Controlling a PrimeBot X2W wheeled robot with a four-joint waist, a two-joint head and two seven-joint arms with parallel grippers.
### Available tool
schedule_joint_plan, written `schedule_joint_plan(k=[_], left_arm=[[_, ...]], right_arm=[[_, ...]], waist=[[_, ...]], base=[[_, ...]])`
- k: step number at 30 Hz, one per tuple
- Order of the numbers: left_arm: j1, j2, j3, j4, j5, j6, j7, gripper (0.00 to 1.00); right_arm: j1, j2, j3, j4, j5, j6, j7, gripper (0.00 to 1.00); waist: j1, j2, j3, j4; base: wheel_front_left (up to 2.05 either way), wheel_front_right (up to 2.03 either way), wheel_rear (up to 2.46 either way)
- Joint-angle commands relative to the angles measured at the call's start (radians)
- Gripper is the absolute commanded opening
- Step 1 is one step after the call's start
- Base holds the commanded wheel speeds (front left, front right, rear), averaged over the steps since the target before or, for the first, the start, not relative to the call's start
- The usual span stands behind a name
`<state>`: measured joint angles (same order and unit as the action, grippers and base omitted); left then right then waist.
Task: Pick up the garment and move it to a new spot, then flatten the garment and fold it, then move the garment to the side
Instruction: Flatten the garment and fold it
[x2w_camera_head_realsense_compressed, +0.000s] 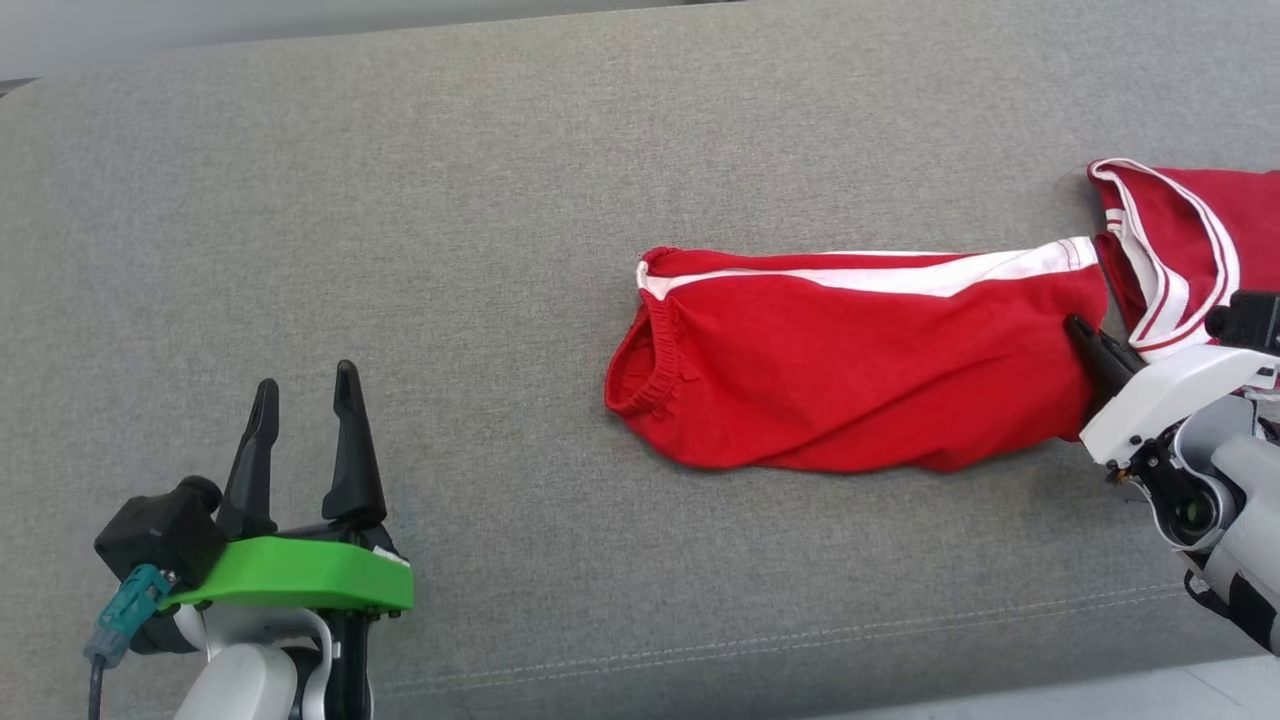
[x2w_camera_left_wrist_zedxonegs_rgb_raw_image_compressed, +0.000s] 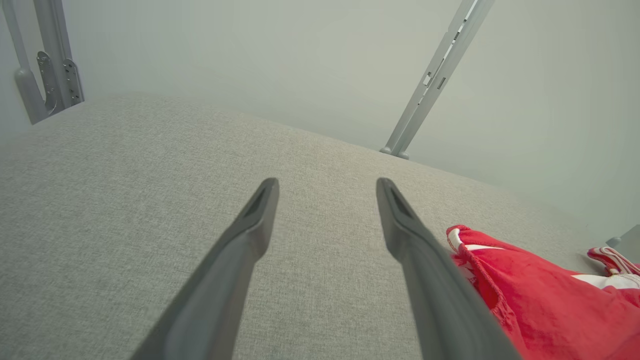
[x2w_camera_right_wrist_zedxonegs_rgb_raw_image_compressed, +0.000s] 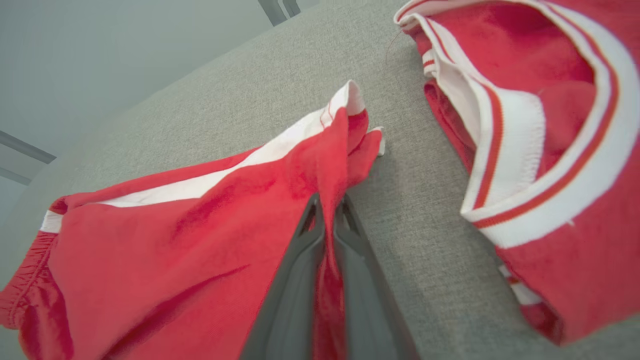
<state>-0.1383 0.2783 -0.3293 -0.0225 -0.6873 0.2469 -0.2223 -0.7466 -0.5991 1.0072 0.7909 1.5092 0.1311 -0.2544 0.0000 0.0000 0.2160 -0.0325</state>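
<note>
red shorts (x2w_camera_head_realsense_compressed: 850, 360) lie just left of the striped top (x2w_camera_head_realsense_compressed: 1180, 240). right gripper (x2w_camera_right_wrist_zedxonegs_rgb_raw_image_compressed: 327, 202) pinches their hem end nearest the top. left gripper (x2w_camera_head_realsense_compressed: 305, 385) spread, empty, well apart from the top. looks like the folding step; next probably needs the hem end folded over toward the waist.

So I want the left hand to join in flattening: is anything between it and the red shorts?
Nothing visible. Bare grey cushion lies between the open left hand and the shorts; the right hand is shut on their leg hem.
</note>
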Motion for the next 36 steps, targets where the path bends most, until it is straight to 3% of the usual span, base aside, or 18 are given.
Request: schedule_joint_plan(k=[1,15,26,36], left_arm=[[0.01,0.008,0.003,-0.002,-0.005,0.005,0.001,1.0],[0.013,0.013,-0.003,0.002,-0.013,0.008,0.007,1.0],[0.023,-0.003,-0.01,0.012,-0.023,0.002,-0.003,1.0],[0.029,-0.008,-0.014,0.015,-0.027,-0.001,-0.006,1.0]], right_arm=[[0.009,0.005,-0.006,0.002,0.005,-0.001,-0.008,0.0],[-0.081,0.057,-0.053,0.089,-0.029,-0.001,-0.012,0.0],[-0.201,0.178,0.054,0.076,-0.169,-0.001,0.025,0.0],[-0.209,0.29,0.154,0.038,-0.271,-0.001,0.074,0.0]], waist=[[0.0,0.0,-0.006,-0.008],[0.0,0.0,-0.027,-0.008],[0.0,0.0,-0.066,0.007],[0.0,0.0,-0.082,0.035]], base=[[0.0,0.0,0.0],[0.0,0.0,0.0],[0.0,0.0,0.0],[0.0,0.0,0.0]])
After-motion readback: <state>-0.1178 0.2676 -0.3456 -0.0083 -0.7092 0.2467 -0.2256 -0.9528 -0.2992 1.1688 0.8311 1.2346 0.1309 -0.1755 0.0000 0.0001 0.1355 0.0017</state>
